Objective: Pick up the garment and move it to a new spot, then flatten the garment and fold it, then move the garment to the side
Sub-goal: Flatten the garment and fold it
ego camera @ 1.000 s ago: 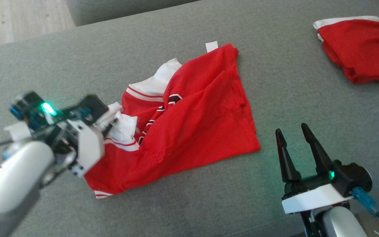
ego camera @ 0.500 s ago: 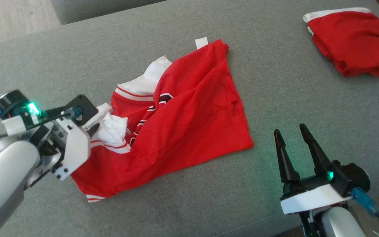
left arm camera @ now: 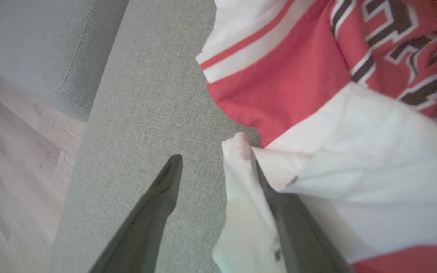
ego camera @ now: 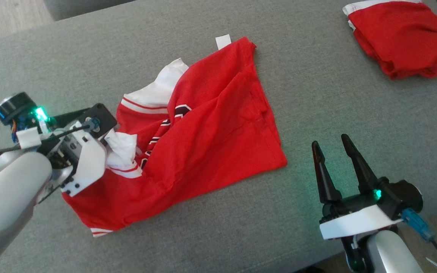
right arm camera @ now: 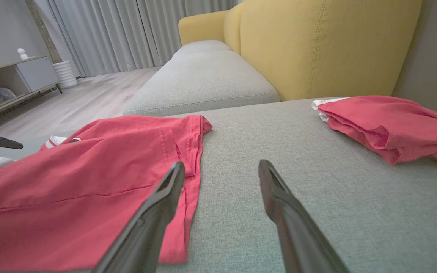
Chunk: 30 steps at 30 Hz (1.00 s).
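Grey sofa cushion with a crumpled red-and-white shirt at centre. Left gripper, jaws open, has one finger under its white sleeve fold; right gripper hangs open near the hem. Light, limp cloth: likely best pinched at sleeve or hem.

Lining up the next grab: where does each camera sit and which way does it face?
Head view: high up, looking down on the grey cushion, spread red garment, left gripper lower left, right gripper lower right.
Left wrist view: beside the garment's white fabric, looking along its own open fingers; one touches it.
Right wrist view: low over the cushion, facing the yellow backrest past its own open fingers.
Shared: head and right wrist views both show the spread red garment and a folded red garment.
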### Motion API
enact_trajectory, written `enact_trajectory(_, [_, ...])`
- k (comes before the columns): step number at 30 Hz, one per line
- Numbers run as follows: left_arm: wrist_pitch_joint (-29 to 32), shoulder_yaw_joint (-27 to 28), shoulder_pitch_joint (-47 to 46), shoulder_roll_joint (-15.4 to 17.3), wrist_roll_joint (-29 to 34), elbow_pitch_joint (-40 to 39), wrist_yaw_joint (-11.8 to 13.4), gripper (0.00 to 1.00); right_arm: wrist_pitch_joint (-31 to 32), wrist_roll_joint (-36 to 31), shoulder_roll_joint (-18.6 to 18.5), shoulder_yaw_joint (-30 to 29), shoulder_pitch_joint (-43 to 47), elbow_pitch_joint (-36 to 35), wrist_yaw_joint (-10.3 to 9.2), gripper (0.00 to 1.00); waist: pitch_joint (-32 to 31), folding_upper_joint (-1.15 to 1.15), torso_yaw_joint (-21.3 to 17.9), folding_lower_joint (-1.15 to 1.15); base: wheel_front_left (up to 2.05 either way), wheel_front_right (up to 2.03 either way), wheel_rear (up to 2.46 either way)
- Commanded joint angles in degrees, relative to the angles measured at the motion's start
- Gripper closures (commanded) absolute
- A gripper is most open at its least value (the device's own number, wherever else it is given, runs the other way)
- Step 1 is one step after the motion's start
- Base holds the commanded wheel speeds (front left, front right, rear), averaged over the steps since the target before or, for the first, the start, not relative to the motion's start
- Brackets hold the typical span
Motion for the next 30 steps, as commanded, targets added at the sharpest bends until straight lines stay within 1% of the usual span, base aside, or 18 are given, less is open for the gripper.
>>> enact_trajectory(1, [-0.7, 2.4, -3.6, 1.6, 0.8, -0.6, 0.1, 0.0, -0.2, 0.6, 0.1, 1.4, -1.1, -1.4, 0.39, 0.0, 0.1, 0.0, -0.2, 0.0, 0.0, 0.0, 0.0])
enact_trajectory(4, [-1.3, 2.0, -4.2, 1.4, 0.8, 0.4, 0.1, 0.0, -0.2, 0.6, 0.1, 1.5, -1.1, -1.3, 0.39, 0.0, 0.2, 0.0, -0.3, 0.0, 0.0, 0.0, 0.0])
enact_trajectory(5, [-1.4, 1.8, -4.4, 1.3, 0.6, 0.8, 0.1, 0.14, -0.2, 0.5, 0.1, 1.6, -1.1, -1.3, 0.39, 0.0, 0.3, 0.0, -0.4, 0.0, 0.0, 0.0, 0.0])
enact_trajectory(7, [-1.3, 1.4, -4.7, 1.1, 0.1, 1.4, 0.1, 0.55, -0.2, 0.5, 0.2, 1.7, -1.1, -1.2, 0.39, 0.0, 0.3, 0.0, -0.5, 0.0, 0.0, 0.0, 0.0])
enact_trajectory(8, [-1.1, 1.1, -4.7, 1.0, -0.4, 1.6, 0.1, 0.61, -0.2, 0.6, 0.2, 1.7, -1.1, -1.2, 0.39, 0.0, 0.2, 0.0, -0.5, 0.0, 0.0, 0.0, 0.0])
enact_trajectory(9, [-1.1, 0.8, -4.7, 1.0, -1.1, 1.7, 0.1, 0.78, -0.2, 0.6, 0.2, 1.7, -1.1, -1.2, 0.39, 0.0, 0.2, 0.0, -0.6, 0.0, 0.0, 0.0, 0.0])
enact_trajectory(10, [-1.2, 0.6, -4.6, 0.9, -2.0, 1.9, 0.1, 0.82, -0.2, 0.6, 0.2, 1.6, -1.1, -1.1, 0.39, 0.0, 0.1, 0.0, -0.6, 0.0, 0.0, 0.0, 0.0])
enact_trajectory(11, [-1.3, 0.4, -4.6, 0.9, -2.5, 2.0, 0.1, 1.0, -0.2, 0.6, 0.2, 1.6, -1.1, -1.1, 0.39, 0.0, 0.1, 0.0, -0.6, 0.0, 0.0, 0.0, 0.0])
enact_trajectory(16, [-5.5, 0.8, -5.4, 0.4, -2.6, 1.7, 0.5, 1.0, -0.2, 0.7, -0.2, 1.6, -0.9, -0.7, 0.39, 0.0, -0.6, 0.0, 0.4, 0.0, 0.0, 0.0, 0.0])
enact_trajectory(18, [-8.6, 1.9, -5.5, 0.0, -2.5, 1.0, 1.8, 1.0, -0.2, 0.9, -0.7, 2.0, -0.9, 0.0, 0.39, 0.0, -1.3, 0.0, 1.4, 0.0, 0.0, 0.0, 0.0])
enact_trajectory(22, [-14.9, 4.2, -5.4, 0.2, -1.5, -1.4, 5.3, 1.0, -0.2, 3.7, -2.6, 3.0, -1.9, 2.7, 0.39, 0.0, -2.9, 0.0, 4.2, 0.0, 0.0, 0.0, 0.0])
enact_trajectory(24, [-17.5, 5.3, -4.8, 0.8, -1.1, -2.8, 7.2, 1.0, -0.2, 6.0, -4.2, 4.1, -3.0, 5.5, 0.39, 0.0, -3.6, 0.0, 5.9, 0.0, 0.0, 0.0, 0.0])
enact_trajectory(27, [-21.0, 7.2, -3.3, 2.1, -1.0, -5.3, 10.5, 1.0, -0.2, 9.0, -7.4, 7.1, -6.2, 10.5, 0.39, 0.0, -4.6, 0.0, 8.4, 0.0, 0.0, 0.0, 0.0])
enact_trajectory(30, [-24.3, 9.0, -1.3, 3.3, -1.5, -7.8, 13.1, 1.0, 0.0, 13.2, -10.1, 11.1, -10.0, 15.5, 0.39, 0.0, -5.0, 0.0, 10.6, 0.0, 0.0, 0.0, 0.0])
